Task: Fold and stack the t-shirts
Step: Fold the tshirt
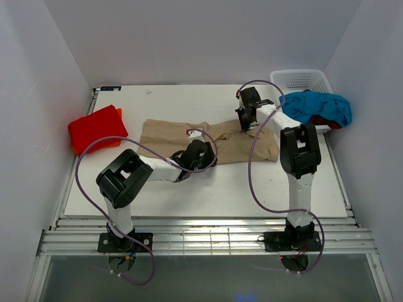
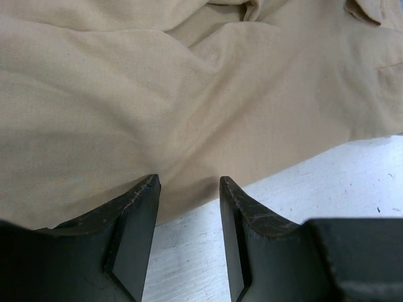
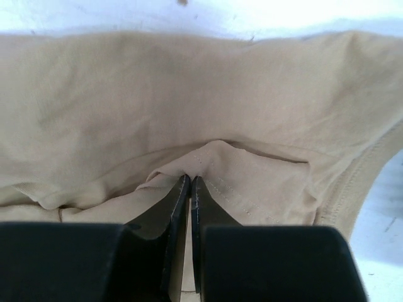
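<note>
A tan t-shirt (image 1: 169,136) lies spread across the middle of the table. My left gripper (image 1: 203,151) (image 2: 189,182) is open at the shirt's near edge, its jaws astride the hem where cloth (image 2: 126,113) meets the table. My right gripper (image 1: 247,121) (image 3: 190,178) is shut on a stitched fold of the tan shirt (image 3: 252,182) at its far right part. A folded bright red t-shirt (image 1: 96,128) with orange beneath lies at the left. A turquoise-blue t-shirt (image 1: 318,105) and a dark red one (image 1: 326,121) hang over the basket.
A white plastic basket (image 1: 301,79) stands at the back right corner. White walls close in the table on three sides. Purple cables loop off both arms. The table's near edge has a metal rail (image 1: 201,236).
</note>
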